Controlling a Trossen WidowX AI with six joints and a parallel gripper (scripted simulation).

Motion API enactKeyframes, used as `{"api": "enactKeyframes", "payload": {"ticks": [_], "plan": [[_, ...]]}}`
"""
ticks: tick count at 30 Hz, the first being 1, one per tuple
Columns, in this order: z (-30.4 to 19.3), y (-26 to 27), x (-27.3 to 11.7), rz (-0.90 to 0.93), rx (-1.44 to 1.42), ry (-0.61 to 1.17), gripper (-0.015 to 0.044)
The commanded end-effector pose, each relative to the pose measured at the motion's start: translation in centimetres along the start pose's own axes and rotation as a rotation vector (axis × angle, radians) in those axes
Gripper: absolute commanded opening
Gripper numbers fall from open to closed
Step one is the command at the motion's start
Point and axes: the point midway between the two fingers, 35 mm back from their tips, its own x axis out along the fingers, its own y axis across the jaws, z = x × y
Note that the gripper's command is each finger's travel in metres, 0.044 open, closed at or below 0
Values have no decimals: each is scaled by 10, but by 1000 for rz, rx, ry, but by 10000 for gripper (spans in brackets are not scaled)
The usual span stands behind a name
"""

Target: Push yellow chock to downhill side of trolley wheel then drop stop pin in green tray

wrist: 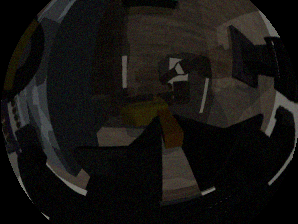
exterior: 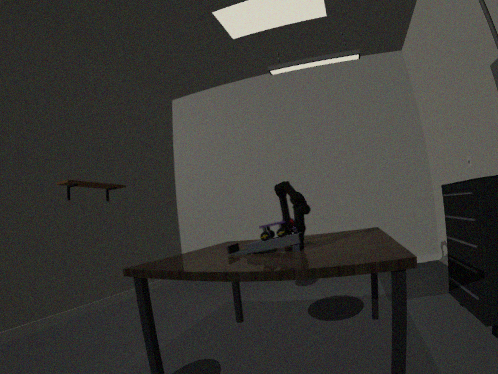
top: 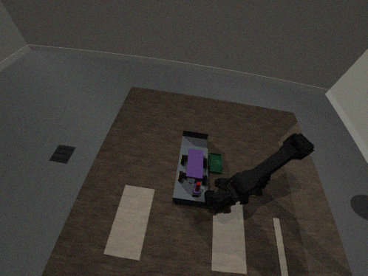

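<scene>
Up close, the wrist view reveals the yellow chock (wrist: 141, 114), hidden from the top view. The wooden table (top: 155, 122) (exterior: 345, 267) stands in a dim, grey-walled room. The chock lies beside the ramp (top: 179, 192) (exterior: 260, 245) (wrist: 70, 100), its orange handle (wrist: 173, 134) pinched between the fingertips of the gripper (top: 216, 202) (exterior: 301, 245) (wrist: 165, 119).

In the top view, a dark slatted panel (top: 63, 153) lies on the floor at the left, and a dark round patch (top: 362, 209) shows at the right edge. In the exterior view, a wooden shelf (exterior: 92, 185) on two dark brackets juts from the wall at the left. A bright ceiling panel (exterior: 272, 17) sits at the top, above a long light strip (exterior: 315, 64). A black drawer cabinet (exterior: 472, 240) stands at the right edge.
</scene>
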Motion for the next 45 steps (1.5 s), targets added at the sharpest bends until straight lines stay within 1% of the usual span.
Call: {"api": "enactKeyframes", "payload": {"ticks": [1, 45], "plan": [[0, 0, -1, 2, 0, 1, 0], [1, -1, -135, -5, -1, 1, 0]]}}
